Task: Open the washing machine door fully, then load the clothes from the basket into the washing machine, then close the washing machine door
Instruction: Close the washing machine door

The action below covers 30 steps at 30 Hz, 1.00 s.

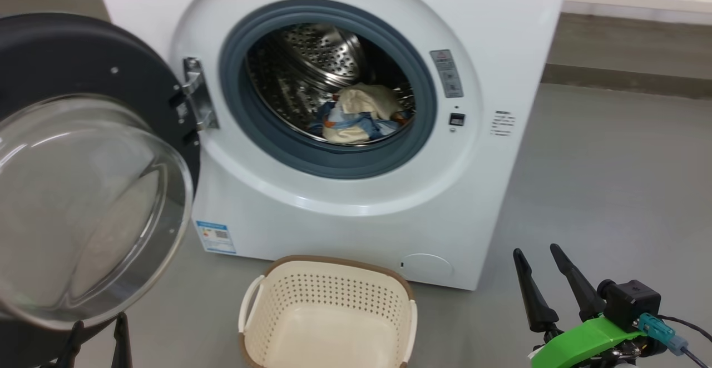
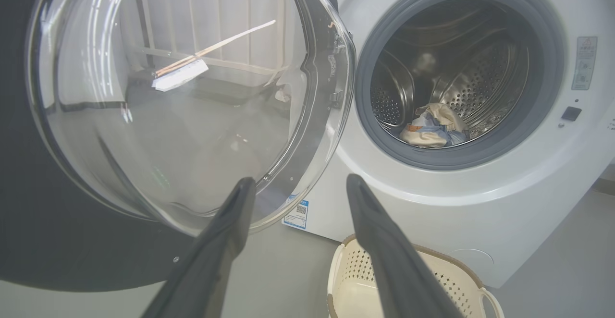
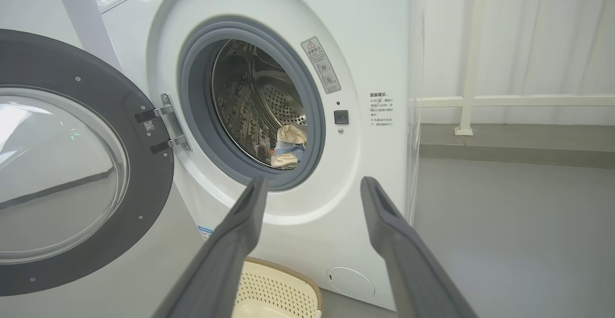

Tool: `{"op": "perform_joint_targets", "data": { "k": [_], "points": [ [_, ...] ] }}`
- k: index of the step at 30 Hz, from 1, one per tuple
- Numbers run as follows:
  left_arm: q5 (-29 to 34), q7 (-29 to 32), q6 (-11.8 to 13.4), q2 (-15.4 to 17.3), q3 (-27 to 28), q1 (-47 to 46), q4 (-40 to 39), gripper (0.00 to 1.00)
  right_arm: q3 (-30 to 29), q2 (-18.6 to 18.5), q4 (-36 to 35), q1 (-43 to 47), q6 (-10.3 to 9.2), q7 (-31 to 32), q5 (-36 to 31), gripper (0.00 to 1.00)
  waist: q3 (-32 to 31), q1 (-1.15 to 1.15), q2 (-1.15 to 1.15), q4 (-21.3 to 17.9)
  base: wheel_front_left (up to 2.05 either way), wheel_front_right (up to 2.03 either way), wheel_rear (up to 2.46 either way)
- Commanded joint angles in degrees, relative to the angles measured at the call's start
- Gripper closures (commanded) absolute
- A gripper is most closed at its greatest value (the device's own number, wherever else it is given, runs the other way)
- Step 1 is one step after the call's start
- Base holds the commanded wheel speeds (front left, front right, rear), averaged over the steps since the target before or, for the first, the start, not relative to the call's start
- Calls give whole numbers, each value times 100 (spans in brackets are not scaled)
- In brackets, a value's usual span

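Grey floor [image 1: 612,190]; basket [image 1: 339,260] empty, clothes [image 1: 361,115] in drum [image 1: 311,62]; washing machine door [image 1: 83,173] rigid, hinged, rim prob. slick, so push free edge. Fingers apart, nothing held: left gripper [image 2: 300,181], right gripper [image 3: 313,181].

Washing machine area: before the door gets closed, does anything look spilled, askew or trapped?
Nothing stands out. The clothes lie inside the drum, behind the rubber ring; the basket stands upright and looks empty.
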Motion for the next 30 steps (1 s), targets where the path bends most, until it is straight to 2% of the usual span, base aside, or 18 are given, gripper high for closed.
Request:
{"op": "perform_joint_targets", "data": {
  "k": [1, 13, 30],
  "points": [
    [34, -61, 34, 178, 191, -185, -108, 0, 131, -23, -118, -85, 43, -46, 102, 0, -37, 0, 0, 320, 0, 0, 0],
    [66, 2, 87, 296, 130, -157, -217, 0, 213, 11, -66, -67, 43, -46, 133, 0, -62, 0, 0, 904, 0, 0, 0],
    [-72, -27, 162, 364, 275, -57, -439, 0, 534, 75, 159, -419, 43, -46, 142, 0, 164, 0, 0, 1137, 0, 0, 0]
  ]
}}
